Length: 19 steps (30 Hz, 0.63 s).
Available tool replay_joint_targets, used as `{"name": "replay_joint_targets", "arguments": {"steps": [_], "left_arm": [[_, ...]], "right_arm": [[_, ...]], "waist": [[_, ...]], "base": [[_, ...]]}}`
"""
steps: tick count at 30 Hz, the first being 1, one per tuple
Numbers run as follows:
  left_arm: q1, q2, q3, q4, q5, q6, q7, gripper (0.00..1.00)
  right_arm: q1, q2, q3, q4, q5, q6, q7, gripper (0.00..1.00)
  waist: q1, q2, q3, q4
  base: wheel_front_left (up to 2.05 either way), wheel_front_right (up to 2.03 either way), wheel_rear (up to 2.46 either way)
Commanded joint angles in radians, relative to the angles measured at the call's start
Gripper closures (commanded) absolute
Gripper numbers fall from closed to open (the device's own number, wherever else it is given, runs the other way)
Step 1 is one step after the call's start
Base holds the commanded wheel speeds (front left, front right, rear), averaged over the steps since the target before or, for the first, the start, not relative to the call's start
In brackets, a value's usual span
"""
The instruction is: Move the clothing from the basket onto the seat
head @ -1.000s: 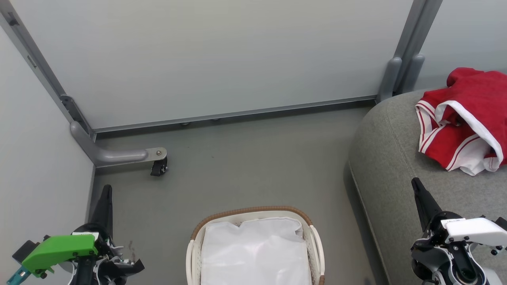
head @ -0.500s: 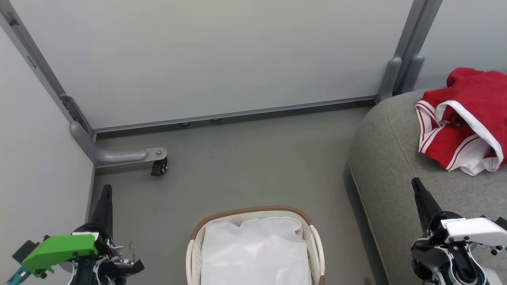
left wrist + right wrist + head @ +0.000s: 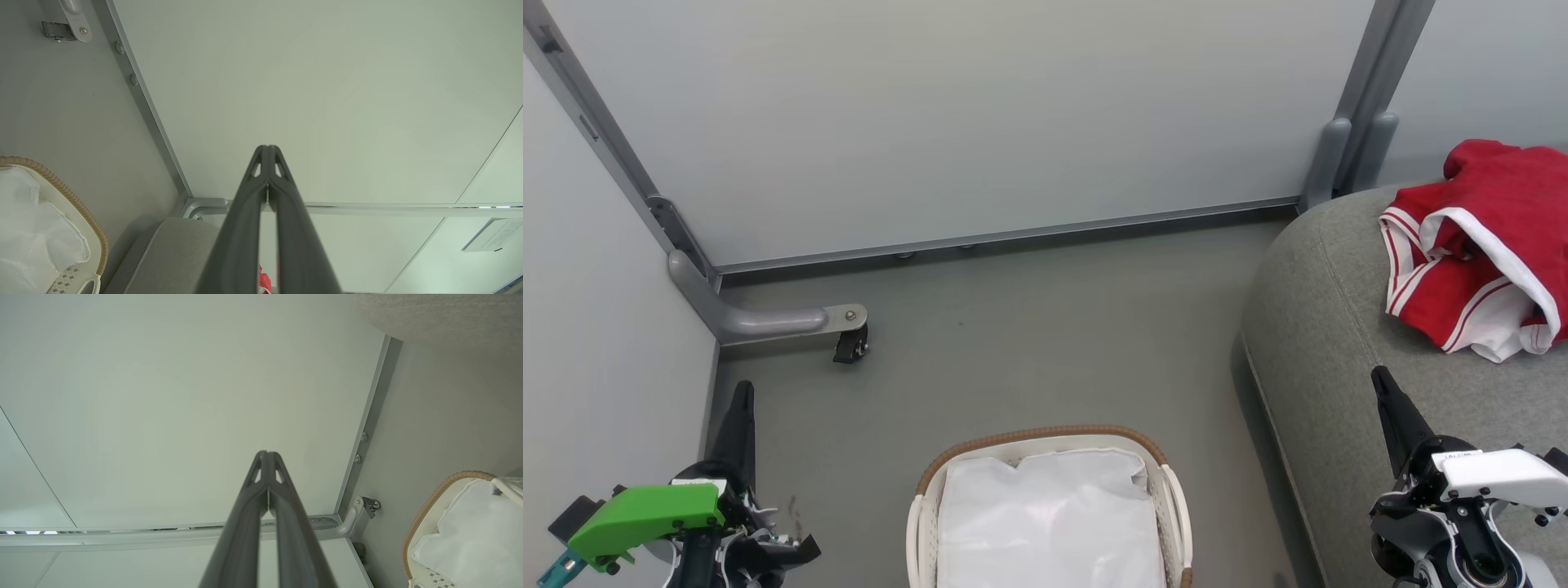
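Observation:
The red clothing (image 3: 1486,245) with white stripes and trim lies crumpled on the grey seat (image 3: 1323,343) at the right; a sliver of red clothing (image 3: 264,283) peeks between my left fingers. The basket (image 3: 1045,435) stands on the floor at bottom centre, holding just its white cloth liner (image 3: 1049,523). My left gripper (image 3: 742,390) points up at the lower left, shut and empty, its tips (image 3: 267,148) pressed together. My right gripper (image 3: 1379,377) rises at the lower right over the seat's front, also shut and empty, fingertips (image 3: 266,453) meeting.
Pale partition panels close off the back and left, with a grey rail along the floor. A curved grey bracket with a black caster (image 3: 849,347) juts out at the left. Grey floor (image 3: 1029,343) lies between basket, panels and seat.

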Motion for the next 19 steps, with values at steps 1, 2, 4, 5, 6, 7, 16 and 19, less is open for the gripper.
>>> {"name": "replay_joint_targets", "arguments": {"steps": [1, 2, 4, 5, 6, 7, 16, 19], "left_arm": [[-0.011, 0.006, 0.002, -0.002, -0.003, -0.006, 0.004, 1.0], [-0.011, 0.006, 0.002, -0.002, -0.003, -0.006, 0.004, 1.0], [-0.011, 0.006, 0.002, -0.002, -0.003, -0.006, 0.004, 1.0], [-0.011, 0.006, 0.002, -0.002, -0.003, -0.006, 0.004, 1.0], [-0.011, 0.006, 0.002, -0.002, -0.003, -0.006, 0.004, 1.0], [-0.011, 0.006, 0.002, -0.002, -0.003, -0.006, 0.004, 1.0], [-0.011, 0.006, 0.002, -0.002, -0.003, -0.006, 0.004, 1.0], [-0.011, 0.006, 0.002, -0.002, -0.003, -0.006, 0.004, 1.0]], "right_arm": [[-0.008, -0.006, -0.002, -0.003, 0.003, 0.0, 0.003, 1.0], [-0.008, -0.006, -0.002, -0.003, 0.003, 0.0, 0.003, 1.0], [-0.008, -0.006, -0.002, -0.003, 0.003, 0.0, 0.003, 1.0], [-0.008, -0.006, -0.002, -0.003, 0.003, 0.0, 0.003, 1.0], [-0.008, -0.006, -0.002, -0.003, 0.003, 0.0, 0.003, 1.0], [-0.008, -0.006, -0.002, -0.003, 0.003, 0.0, 0.003, 1.0], [-0.008, -0.006, -0.002, -0.003, 0.003, 0.0, 0.003, 1.0], [-0.008, -0.006, -0.002, -0.003, 0.003, 0.0, 0.003, 1.0]], "waist": [[0.0, -0.0001, 0.0, 0.0], [0.0, -0.0001, 0.0, 0.0], [0.0, -0.0001, 0.0, 0.0], [0.0, -0.0001, 0.0, 0.0], [0.0, -0.0001, 0.0, 0.0], [0.0, -0.0001, 0.0, 0.0], [0.0, -0.0001, 0.0, 0.0], [0.0, -0.0001, 0.0, 0.0]], "base": [[0.0, 0.0, 0.0], [0.0, 0.0, 0.0], [0.0, 0.0, 0.0], [0.0, 0.0, 0.0], [0.0, 0.0, 0.0], [0.0, 0.0, 0.0], [0.0, 0.0, 0.0], [0.0, 0.0, 0.0]]}}
